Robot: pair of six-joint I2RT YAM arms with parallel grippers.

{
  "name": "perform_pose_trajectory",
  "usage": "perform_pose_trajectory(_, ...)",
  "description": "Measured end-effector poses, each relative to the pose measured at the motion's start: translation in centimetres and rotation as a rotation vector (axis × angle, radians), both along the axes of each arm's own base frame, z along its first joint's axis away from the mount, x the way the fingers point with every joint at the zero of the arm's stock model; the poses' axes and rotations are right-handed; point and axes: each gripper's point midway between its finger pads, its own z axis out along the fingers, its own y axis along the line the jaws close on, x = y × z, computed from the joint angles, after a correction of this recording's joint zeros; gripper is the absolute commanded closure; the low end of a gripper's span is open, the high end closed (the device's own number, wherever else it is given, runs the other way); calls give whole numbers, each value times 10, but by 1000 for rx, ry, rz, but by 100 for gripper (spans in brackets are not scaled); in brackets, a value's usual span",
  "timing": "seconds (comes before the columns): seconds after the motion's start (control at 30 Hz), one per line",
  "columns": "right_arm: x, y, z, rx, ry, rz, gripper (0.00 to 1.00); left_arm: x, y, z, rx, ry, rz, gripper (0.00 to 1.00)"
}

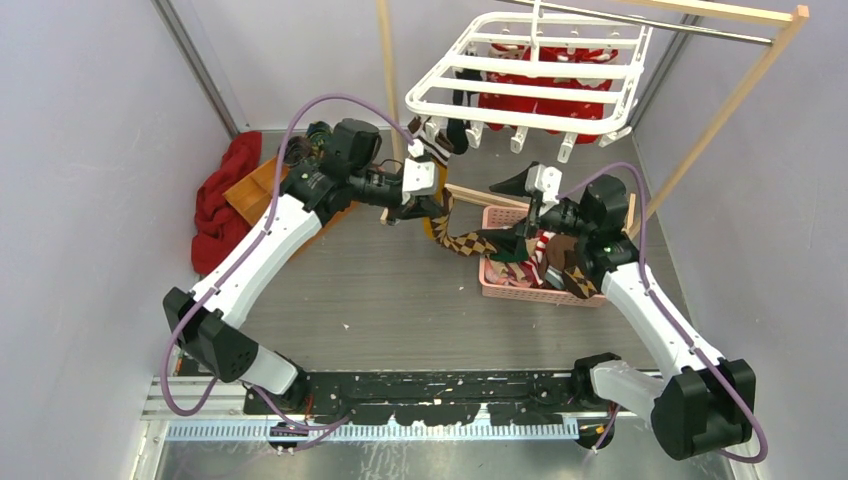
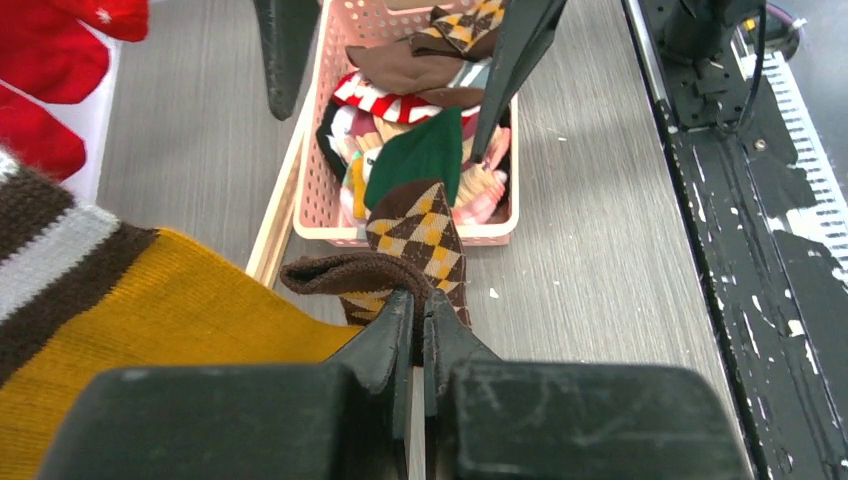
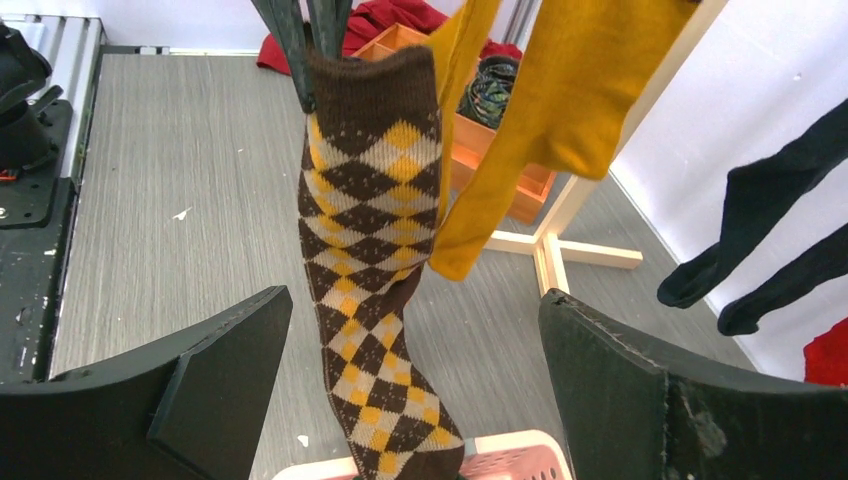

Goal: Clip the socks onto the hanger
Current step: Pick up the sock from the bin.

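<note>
And the left claw is clamped on the cuff of the brown diamond sock, which trails off toward four o'clock, reaching the pink basket. There's the right claw, gaping wide just beside the sock, over the basket. Up at one o'clock hangs the white hanger. A red cloth lies bunched at ten o'clock on the worktop.

Was pretty clearly a robotics lab cell, not a laundry room: plain pale lilac partition walls stood out past the left gripper and the right gripper. A grey wood-grain tabletop lay under both, and behind them ran a black metal mounting rail and looped purple cables.
</note>
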Motion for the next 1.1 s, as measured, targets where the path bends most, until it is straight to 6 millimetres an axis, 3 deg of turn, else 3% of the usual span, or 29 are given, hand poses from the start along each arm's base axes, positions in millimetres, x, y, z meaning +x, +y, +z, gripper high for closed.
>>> perform_pose_trajectory(0.1, -4, 8, 4, 5, -20, 27, 0, -7, 3, -3, 36, -8, -20, 100)
perform_pose_trajectory(0.27, -21, 28, 7, 9, -35, 106, 0, -21, 3, 24, 45, -108, -72, 100)
perform_pose_trajectory(0.37, -27, 35, 10, 10, -51, 133, 0, -30, 6, 30, 48, -136, -92, 100)
perform_pose_trajectory(0.6, -28, 39, 19, 16, -94, 147, 1, -43, 2, 18, 71, -116, -128, 100)
perform_pose_trajectory(0.77, -46, 52, 23, 19, -102, 219, 7, -52, -3, 8, 96, -106, -147, 100)
perform_pose_trajectory(0.93, -66, 56, 20, -2, -85, 267, 13, -50, 0, 3, 94, -99, -96, 100)
perform_pose_trajectory(1.1, -70, 53, 19, -11, -66, 255, 20, -42, -5, 5, 58, -64, -30, 100)
